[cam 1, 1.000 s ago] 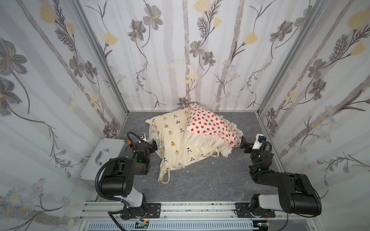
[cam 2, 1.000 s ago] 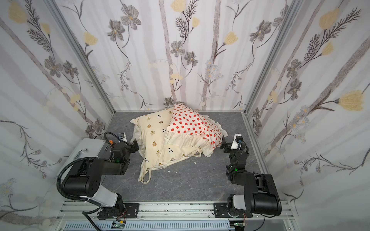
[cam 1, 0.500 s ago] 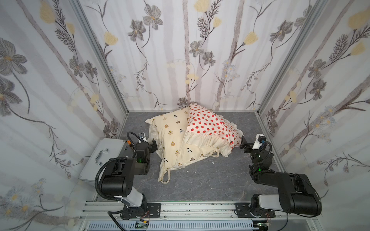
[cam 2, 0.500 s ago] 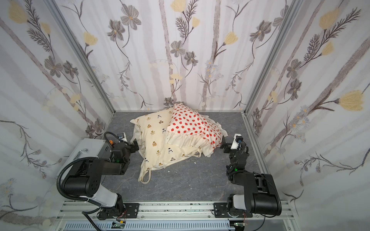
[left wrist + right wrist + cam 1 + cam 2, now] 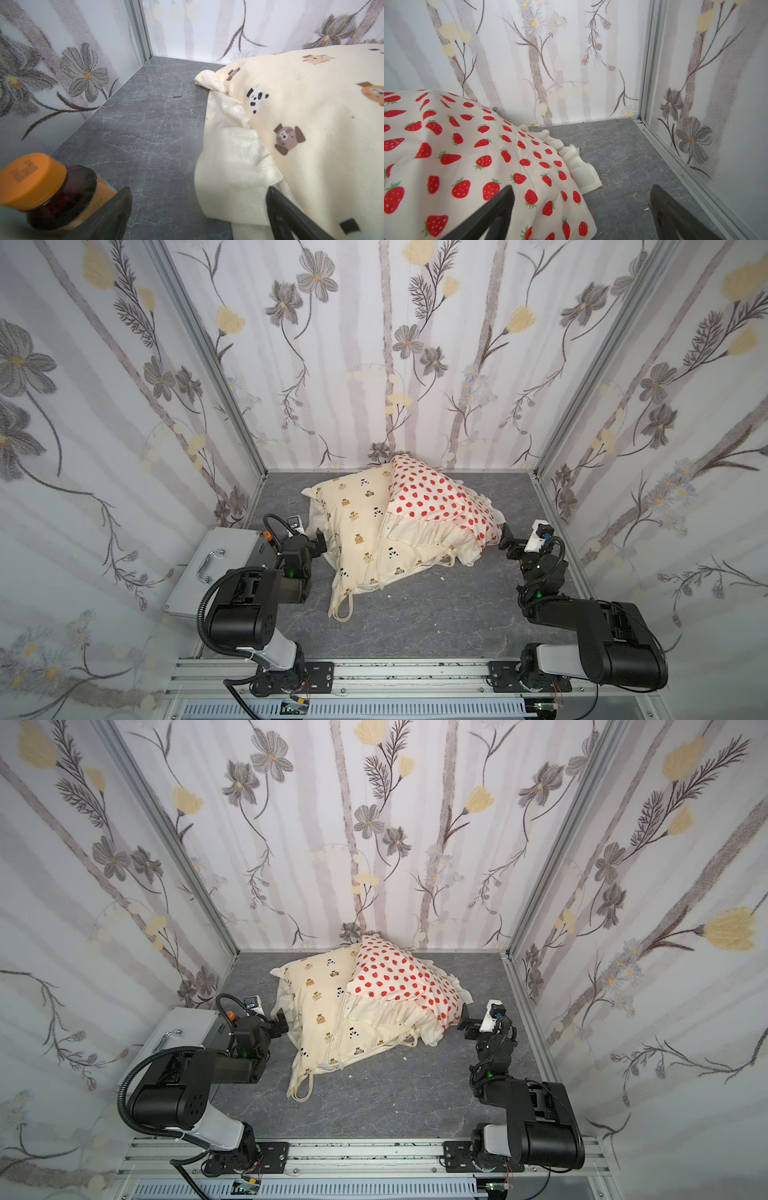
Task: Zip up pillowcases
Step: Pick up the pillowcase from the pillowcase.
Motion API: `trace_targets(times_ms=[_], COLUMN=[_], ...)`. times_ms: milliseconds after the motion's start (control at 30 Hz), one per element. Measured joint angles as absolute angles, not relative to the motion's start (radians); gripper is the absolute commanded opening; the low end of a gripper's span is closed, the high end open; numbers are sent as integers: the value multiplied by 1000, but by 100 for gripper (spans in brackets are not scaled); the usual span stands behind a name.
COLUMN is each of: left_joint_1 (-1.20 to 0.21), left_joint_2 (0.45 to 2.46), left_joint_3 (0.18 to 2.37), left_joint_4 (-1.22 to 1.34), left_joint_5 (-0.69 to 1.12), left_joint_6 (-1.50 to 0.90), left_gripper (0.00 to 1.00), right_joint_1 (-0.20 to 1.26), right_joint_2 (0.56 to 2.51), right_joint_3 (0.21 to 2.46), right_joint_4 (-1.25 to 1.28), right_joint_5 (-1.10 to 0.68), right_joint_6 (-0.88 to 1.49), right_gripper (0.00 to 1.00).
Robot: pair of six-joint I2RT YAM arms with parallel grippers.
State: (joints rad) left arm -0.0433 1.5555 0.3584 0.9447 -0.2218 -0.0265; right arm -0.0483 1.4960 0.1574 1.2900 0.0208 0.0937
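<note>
Pillowcases [image 5: 399, 526] heaped on grey marbled tabletop [image 5: 419, 614] — floral walls [image 5: 365, 364] around.

Two pillowcases [image 5: 361, 531], two pincers [image 5: 197, 190], one metal case [image 5: 216, 564], one jar [image 5: 33, 178].

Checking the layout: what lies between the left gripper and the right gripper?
Both top views show the bear pillowcase next to the left gripper and the strawberry pillowcase, lying partly over it, next to the right gripper.
</note>
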Motion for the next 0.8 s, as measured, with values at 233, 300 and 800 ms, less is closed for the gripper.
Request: trace_targets(times_ms=[233,300,800], left_joint_1=[-44,-44,-30], left_joint_2=[1306,1216,938], left_joint_3=[394,427,687], left_joint_4=[767,681,121], left_joint_5=[-240,-247,-134], left_joint_6=[-36,-62,-494], left_gripper=[100,100,100], right_joint_1=[-55,-60,-144], right_joint_2=[1335,1275,1213], right_joint_3=[176,220,445], right_joint_4=[1212,1137,532], right_joint_5=[118,134,-175], right_joint_6=[130,151,649], right_gripper=[100,100,100])
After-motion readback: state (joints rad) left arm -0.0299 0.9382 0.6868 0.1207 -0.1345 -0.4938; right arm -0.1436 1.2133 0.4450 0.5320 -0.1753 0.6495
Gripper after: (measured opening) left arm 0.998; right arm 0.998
